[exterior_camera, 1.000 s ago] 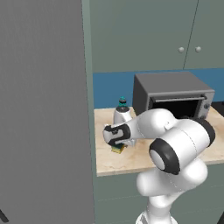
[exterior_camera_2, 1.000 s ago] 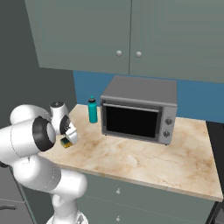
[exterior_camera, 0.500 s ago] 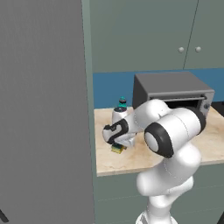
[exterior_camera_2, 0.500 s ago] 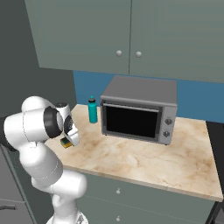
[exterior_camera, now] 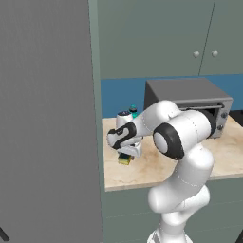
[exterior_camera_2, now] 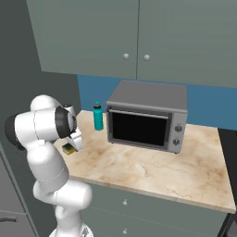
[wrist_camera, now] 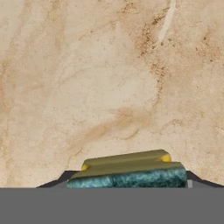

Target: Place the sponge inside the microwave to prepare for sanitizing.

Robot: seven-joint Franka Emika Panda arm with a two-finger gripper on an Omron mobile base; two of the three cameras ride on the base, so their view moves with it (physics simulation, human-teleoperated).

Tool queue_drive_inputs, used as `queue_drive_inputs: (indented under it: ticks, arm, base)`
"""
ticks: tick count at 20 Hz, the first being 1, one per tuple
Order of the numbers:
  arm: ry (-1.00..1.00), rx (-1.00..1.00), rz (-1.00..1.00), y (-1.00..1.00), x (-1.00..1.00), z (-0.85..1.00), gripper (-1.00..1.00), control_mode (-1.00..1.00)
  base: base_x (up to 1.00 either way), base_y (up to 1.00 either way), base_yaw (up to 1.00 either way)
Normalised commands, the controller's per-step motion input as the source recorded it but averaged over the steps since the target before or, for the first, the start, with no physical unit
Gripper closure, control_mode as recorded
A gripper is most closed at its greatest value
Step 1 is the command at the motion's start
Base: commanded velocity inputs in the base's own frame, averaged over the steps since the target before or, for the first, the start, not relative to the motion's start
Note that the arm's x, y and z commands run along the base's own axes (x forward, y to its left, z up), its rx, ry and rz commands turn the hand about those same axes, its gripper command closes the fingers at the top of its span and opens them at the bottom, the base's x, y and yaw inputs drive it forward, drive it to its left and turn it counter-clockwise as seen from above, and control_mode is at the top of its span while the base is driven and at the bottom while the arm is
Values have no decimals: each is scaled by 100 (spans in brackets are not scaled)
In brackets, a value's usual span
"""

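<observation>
Fingers of the gripper (wrist_camera: 127,186) show as two dark tips at the lower corners of the hand view, one at each end of the sponge (wrist_camera: 129,170), which lies between them with its dark green layer nearest the camera and its yellow body behind. The tips hold the sponge by its ends, at the bottom of the view. The jaws stand partly open, about as wide as the sponge is long.

From the left base view the gripper (exterior_camera: 126,156) points down at the sponge (exterior_camera: 125,160), a small yellow and dark block held between the fingers just off the beige marbled counter (exterior_camera: 156,166), near the counter's left end and close to its front edge. From the right base view the sponge (exterior_camera_2: 69,148) sits in the hand, partly covered by it.

Behind the hand, toward the blue back wall (exterior_camera_2: 206,109), stands a teal bottle (exterior_camera_2: 97,116) — upright, with a dark cap. Right of the bottle sits a boxy grey oven (exterior_camera_2: 147,115) with a dark window, its door closed, two knobs on its right side. Grey-green cabinets (exterior_camera_2: 139,37) hang above it, and a tall grey panel (exterior_camera: 47,118) rises at the counter's left end.
</observation>
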Motion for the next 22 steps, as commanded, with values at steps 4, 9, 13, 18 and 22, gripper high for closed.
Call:
queue_drive_inputs:
  ticks: [4,9,13,18,22]
  arm:
    - [2,0,0,-2,-2,-12,100,-100]
    - [-1,1,0,-15,-24,11,100,-100]
    - [-4,8,0,-26,-39,36,100,-100]
    - [-6,7,12,-32,-47,52,100,-100]
    - [-6,2,19,-31,-47,48,100,-100]
  base:
    - [0,0,0]
    - [0,0,0]
    - [0,0,0]
    - [0,0,0]
    - [0,0,0]
